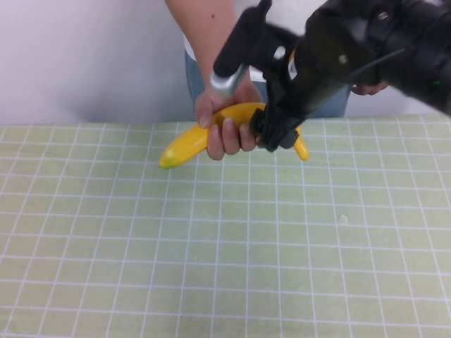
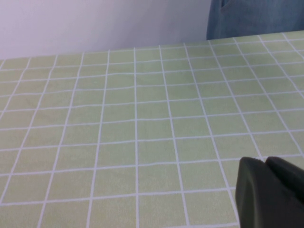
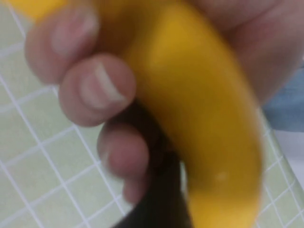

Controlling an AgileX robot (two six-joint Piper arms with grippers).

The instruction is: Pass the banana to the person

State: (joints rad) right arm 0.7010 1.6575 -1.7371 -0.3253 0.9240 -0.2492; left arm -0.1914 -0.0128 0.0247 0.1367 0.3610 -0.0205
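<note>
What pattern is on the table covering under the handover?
Pale green with a white grid, clearest in the left wrist view.

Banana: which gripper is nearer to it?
Right. The right gripper is at the banana, beside the person's hand holding it. The left gripper is away from it, over bare table.

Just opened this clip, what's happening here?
A handover is under way at the table's far edge. The right gripper is open at the banana near one end, while the person's hand is wrapped around its middle, so only the person has it. The banana is off the table. The person stands just beyond the edge. The left gripper sits low over the checked cloth, away from the handover, holding nothing.
</note>
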